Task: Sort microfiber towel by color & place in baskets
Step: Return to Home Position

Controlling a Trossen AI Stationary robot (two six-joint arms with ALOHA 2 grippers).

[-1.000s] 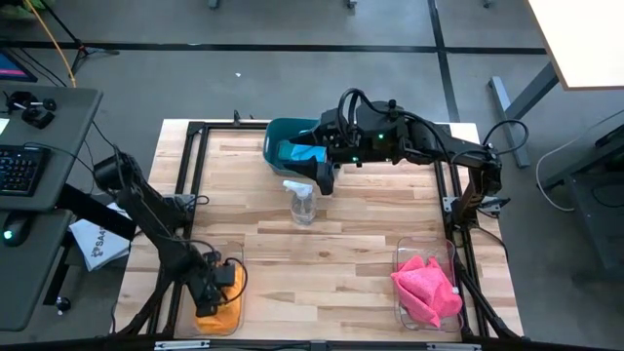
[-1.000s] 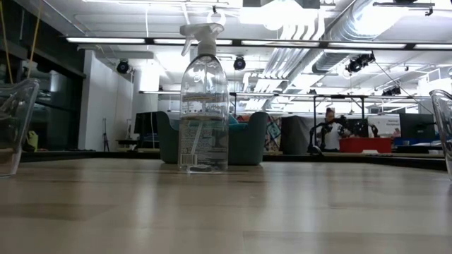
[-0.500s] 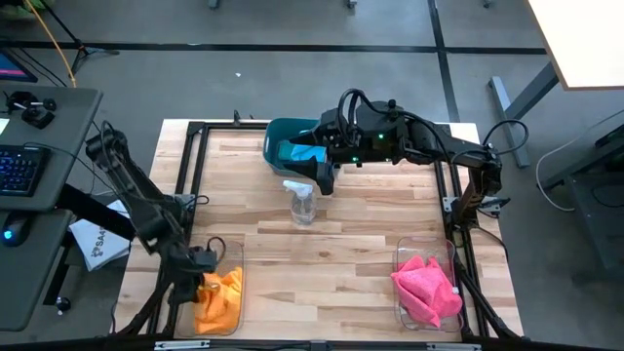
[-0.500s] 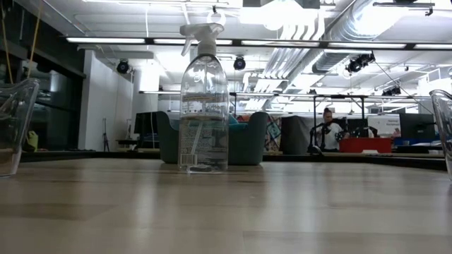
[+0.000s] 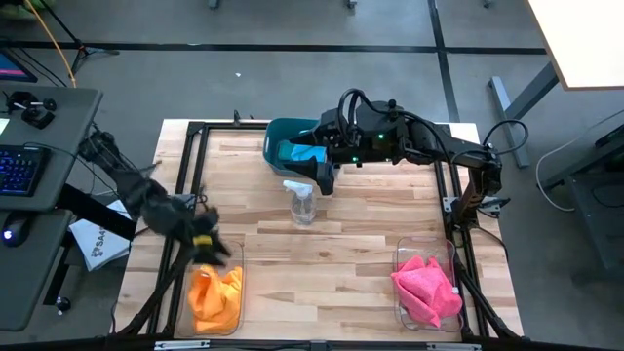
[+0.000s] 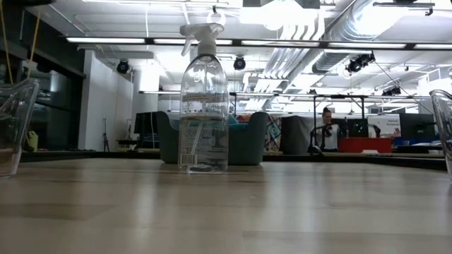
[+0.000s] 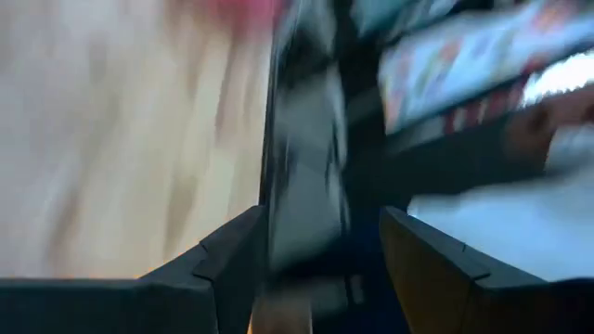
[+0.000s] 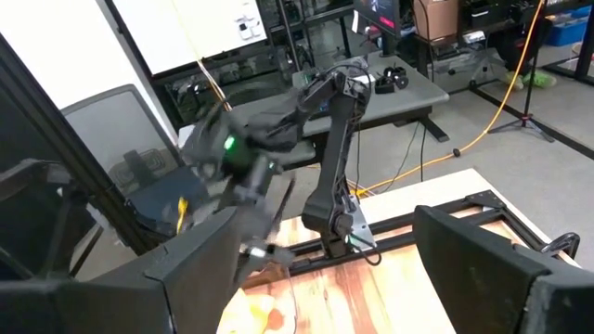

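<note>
Left gripper (image 5: pixel 213 244), now clear of orange towels (image 5: pixel 214 294) just beside it, fingers apart, empty.

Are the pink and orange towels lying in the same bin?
No, the pink towel lies in the right clear bin, the orange towel in the left clear bin.

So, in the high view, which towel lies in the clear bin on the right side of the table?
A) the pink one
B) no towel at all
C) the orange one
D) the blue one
A: the pink microfiber towel lies in the right clear bin, while the orange microfiber towel is in the left clear bin.
</note>
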